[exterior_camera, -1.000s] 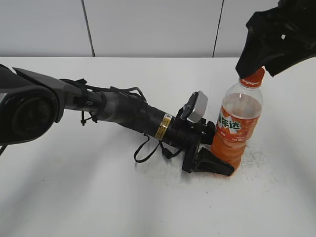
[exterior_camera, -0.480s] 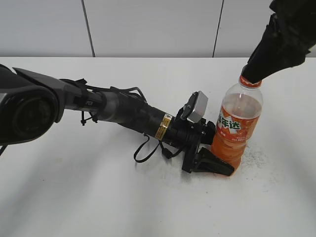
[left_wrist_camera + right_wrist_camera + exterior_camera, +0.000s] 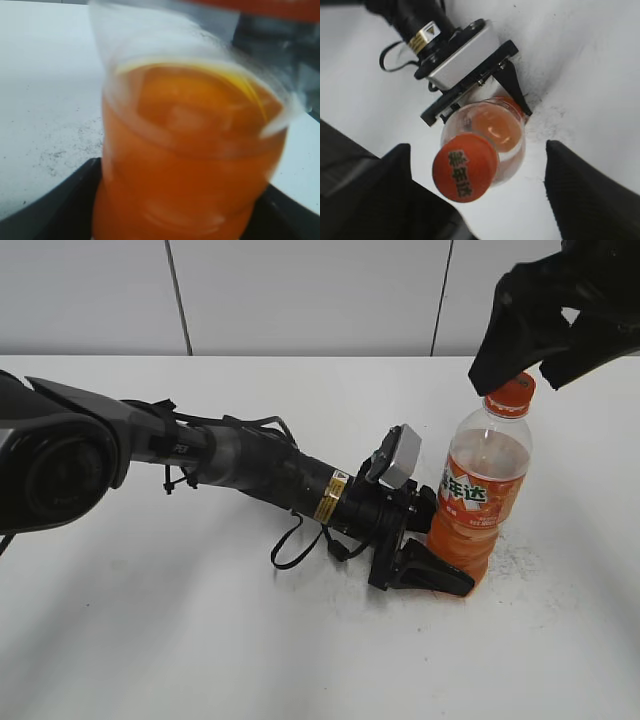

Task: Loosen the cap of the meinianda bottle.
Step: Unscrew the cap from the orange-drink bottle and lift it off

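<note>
The meinianda bottle stands upright on the white table, clear plastic with orange drink and an orange label. Its orange cap sits on the neck. My left gripper lies low on the table, shut on the bottle's base; the bottle fills the left wrist view, with black fingers at both sides. My right gripper hovers just above the cap, open. In the right wrist view the cap sits between the spread fingers, touching neither, closer to the left one.
The left arm stretches across the table from the left with a cable loop hanging under it. Grey scuff marks spot the table around the bottle. A white panelled wall runs behind.
Half a second ago my right gripper was down over the cap and hid it. It has since turned back and spread, and the cap shows whole. The left gripper and bottle have not moved.
</note>
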Controlling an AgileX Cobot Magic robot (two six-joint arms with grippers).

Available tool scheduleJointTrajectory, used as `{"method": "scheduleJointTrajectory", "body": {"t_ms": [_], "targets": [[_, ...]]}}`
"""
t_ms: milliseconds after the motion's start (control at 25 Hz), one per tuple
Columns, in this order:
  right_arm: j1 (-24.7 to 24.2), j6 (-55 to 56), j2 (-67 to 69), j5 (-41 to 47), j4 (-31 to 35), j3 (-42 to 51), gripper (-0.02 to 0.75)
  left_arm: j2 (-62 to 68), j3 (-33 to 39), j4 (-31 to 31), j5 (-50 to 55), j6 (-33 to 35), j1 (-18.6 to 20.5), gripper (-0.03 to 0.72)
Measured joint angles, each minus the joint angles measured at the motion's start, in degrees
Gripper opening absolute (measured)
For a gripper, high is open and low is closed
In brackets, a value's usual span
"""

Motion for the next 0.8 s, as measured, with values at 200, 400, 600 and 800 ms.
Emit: {"method": "scheduleJointTrajectory", "body": {"t_ms": [200,400,600,800], "targets": [[0.08,14.24,0.00,0.82,-0.75,0.00,0.452,0.00,0.00,0.00,0.00,0.00,0.00,0.568],[0.28,10.04,0.00,1.26,-1.30,0.00,0.264,0.00,0.00,-0.15,0.00,-0.23,-0.06,0.568],[0.28,-15.46,0.00,1.26,-0.79,0.00,0.264,0.00,0.00,-0.15,0.05,-0.23,-0.06,0.568],[0.28,-44.78,0.00,1.20,-0.41,0.00,0.264,0.00,0.00,-0.15,0.10,-0.46,-0.06,0.568]]}}
